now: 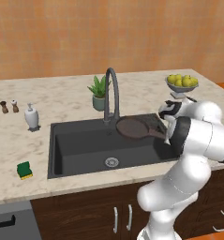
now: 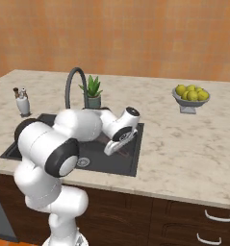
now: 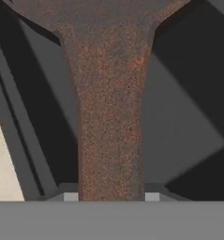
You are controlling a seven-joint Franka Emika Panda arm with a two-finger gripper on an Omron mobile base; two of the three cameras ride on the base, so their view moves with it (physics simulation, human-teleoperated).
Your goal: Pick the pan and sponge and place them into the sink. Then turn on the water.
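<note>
The light is even and soft all over, bright on the pale counter [image 1: 71, 101] and the orange wall [image 1: 108, 33], with no glare and only faint shading under things. The sink [image 1: 80, 150] reads as the darkest patch, its walls shaded in flat grey steps. Up close the pan [image 3: 111, 117] handle looks grainy and speckled (coarse texture, soft edges), and both base views are slightly fuzzy.

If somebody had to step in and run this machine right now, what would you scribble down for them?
Claw: shut on the pan handle.
Pan: held in the air over the sink, near the gooseneck faucet; not yet set down.
Sponge: on the counter left of the sink, untouched.
Water: no stream from the faucet.
Left: lower the pan in, fetch the sponge, turn on the water.
</note>
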